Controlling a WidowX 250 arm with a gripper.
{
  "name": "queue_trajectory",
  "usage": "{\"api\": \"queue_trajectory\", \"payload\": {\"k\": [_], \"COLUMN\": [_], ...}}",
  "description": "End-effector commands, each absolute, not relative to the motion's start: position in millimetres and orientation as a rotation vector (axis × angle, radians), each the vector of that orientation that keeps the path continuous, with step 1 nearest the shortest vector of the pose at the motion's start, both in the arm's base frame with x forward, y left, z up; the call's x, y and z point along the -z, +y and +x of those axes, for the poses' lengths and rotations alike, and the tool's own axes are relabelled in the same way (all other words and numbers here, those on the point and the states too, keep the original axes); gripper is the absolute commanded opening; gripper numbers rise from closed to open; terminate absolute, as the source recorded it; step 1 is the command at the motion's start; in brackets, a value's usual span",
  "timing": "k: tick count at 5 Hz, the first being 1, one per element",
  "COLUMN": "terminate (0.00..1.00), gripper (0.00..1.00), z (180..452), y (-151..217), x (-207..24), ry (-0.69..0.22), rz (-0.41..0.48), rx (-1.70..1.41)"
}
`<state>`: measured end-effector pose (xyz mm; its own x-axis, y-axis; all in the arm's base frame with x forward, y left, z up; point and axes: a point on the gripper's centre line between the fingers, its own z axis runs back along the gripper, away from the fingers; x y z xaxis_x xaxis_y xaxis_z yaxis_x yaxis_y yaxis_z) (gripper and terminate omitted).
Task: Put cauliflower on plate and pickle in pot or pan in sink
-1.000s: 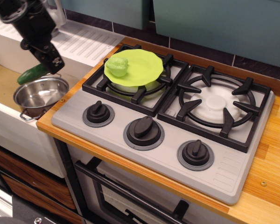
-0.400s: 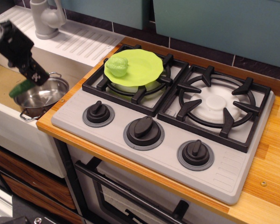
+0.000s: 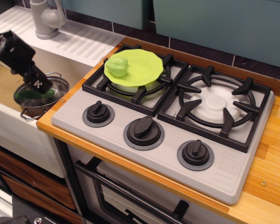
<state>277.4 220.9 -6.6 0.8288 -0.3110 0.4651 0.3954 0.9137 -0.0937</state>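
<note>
The pale green cauliflower point(image 3: 117, 66) sits on the left part of the lime-green plate point(image 3: 143, 65), which rests on the left burner. The shiny steel pot point(image 3: 61, 86) stands in the sink point(image 3: 2, 83), next to the counter edge. My gripper point(image 3: 39, 87) reaches down from the upper left into the pot's mouth. It is opening to let go of the dark green pickle point(image 3: 30, 95), which lies low inside the pot. The fingertips are partly hidden by the gripper body.
A grey tap point(image 3: 45, 17) and the ribbed white drainboard point(image 3: 86, 43) lie behind the sink. The stove has two black grates, the right burner point(image 3: 217, 103) bare, and three knobs point(image 3: 143, 129) along its front. The wooden counter edge point(image 3: 46, 127) borders the sink.
My gripper has moved left and then down with the pickle, from above the pot's rim into the pot. The cauliflower and plate have not moved.
</note>
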Motion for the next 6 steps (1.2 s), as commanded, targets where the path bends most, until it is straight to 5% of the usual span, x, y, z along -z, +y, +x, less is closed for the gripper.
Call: {"api": "queue_trajectory", "payload": {"k": [1,5,6], "terminate": [0.00,0.00,0.00], "gripper": [1.00,1.00,1.00], "z": [287,288,288], "y": [218,192,185], "x": [-48,-149,-167], "ry": [-0.459,-0.310,-0.308], "rz": [-0.106,-0.003,-0.086], "rx": [0.395,0.334,0.336]}}
